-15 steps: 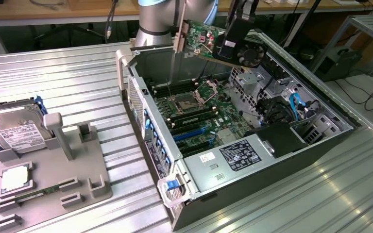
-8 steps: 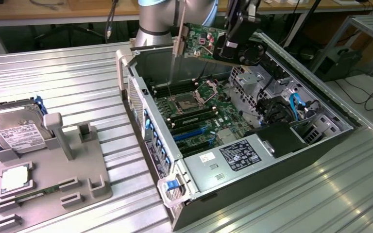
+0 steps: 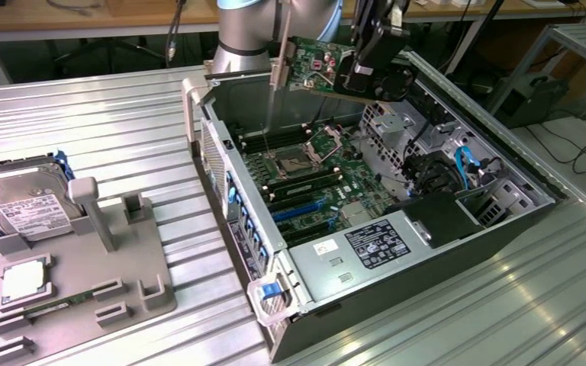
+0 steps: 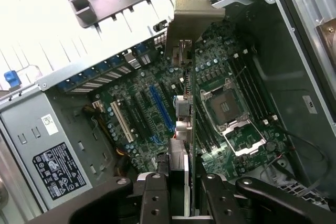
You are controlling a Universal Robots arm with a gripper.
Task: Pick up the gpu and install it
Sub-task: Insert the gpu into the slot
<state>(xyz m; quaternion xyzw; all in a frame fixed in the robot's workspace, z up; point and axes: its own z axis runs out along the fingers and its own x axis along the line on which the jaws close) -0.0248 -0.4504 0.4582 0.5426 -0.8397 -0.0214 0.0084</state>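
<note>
Closest to the wrist camera, the gripper (image 4: 178,182) is pinching the gpu (image 4: 185,114) edge-on. Its jaws are standing partly closed, with one black finger pressing on each face of the card.

Reading across the exterior view from its left, I am seeing a silver hard drive (image 3: 24,206) sitting in a grey fixture tray (image 3: 120,252). The open computer case (image 3: 234,164) is lying on its side next to it, with the motherboard (image 3: 304,175) showing inside. The gpu (image 3: 313,61) is hanging in the air above the far end of the case, clear of the board, and the gripper (image 3: 369,65) is gripping the end toward the exterior view's right.

The card is showing as a thin green circuit board dotted with small chips. A long pale metal bracket (image 3: 272,99) is hanging down from its other end.

I am judging it to be light and stiff but fragile, since the components and the contact edge would not tolerate knocks or twisting. I am treating the bare board margins as the best hold, away from the chips and the contacts. With smooth faces and only a narrow pinch, I am expecting it could pivot or slip under any side load.
</note>
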